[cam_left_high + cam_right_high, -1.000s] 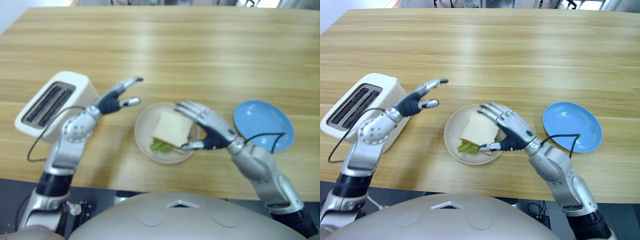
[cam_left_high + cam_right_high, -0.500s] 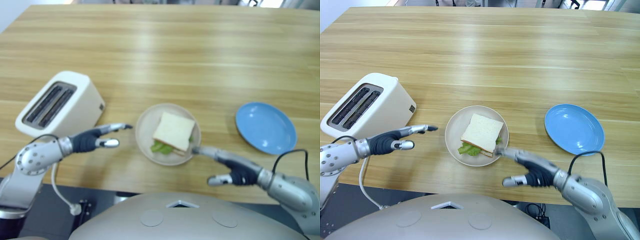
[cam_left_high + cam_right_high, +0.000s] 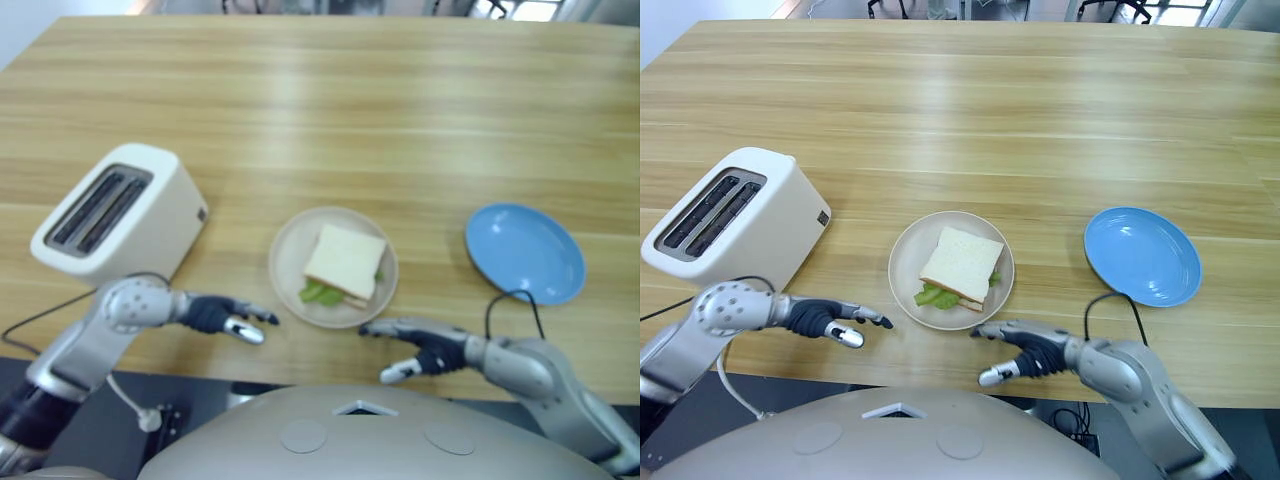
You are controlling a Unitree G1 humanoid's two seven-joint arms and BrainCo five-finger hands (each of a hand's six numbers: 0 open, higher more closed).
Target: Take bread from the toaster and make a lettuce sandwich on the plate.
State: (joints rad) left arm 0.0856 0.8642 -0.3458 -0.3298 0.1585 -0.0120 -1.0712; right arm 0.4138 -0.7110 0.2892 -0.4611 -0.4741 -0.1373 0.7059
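Observation:
A sandwich (image 3: 960, 265) of white bread with green lettuce showing at its lower left edge lies on the beige plate (image 3: 905, 262) in the middle of the table. The white toaster (image 3: 725, 215) stands at the left with both slots dark. My left hand (image 3: 835, 320) is low near the table's front edge, left of the plate, fingers stretched out and holding nothing. My right hand (image 3: 1025, 352) sits just below the plate's front right rim, also open and holding nothing.
A blue plate (image 3: 1143, 256) lies bare at the right. The toaster's cord (image 3: 725, 385) hangs off the front edge at the left. The wide wooden table (image 3: 970, 110) stretches away behind the plates.
Both hands have drawn back from the plate toward the table's front edge and lowered. The sandwich stays on the plate.

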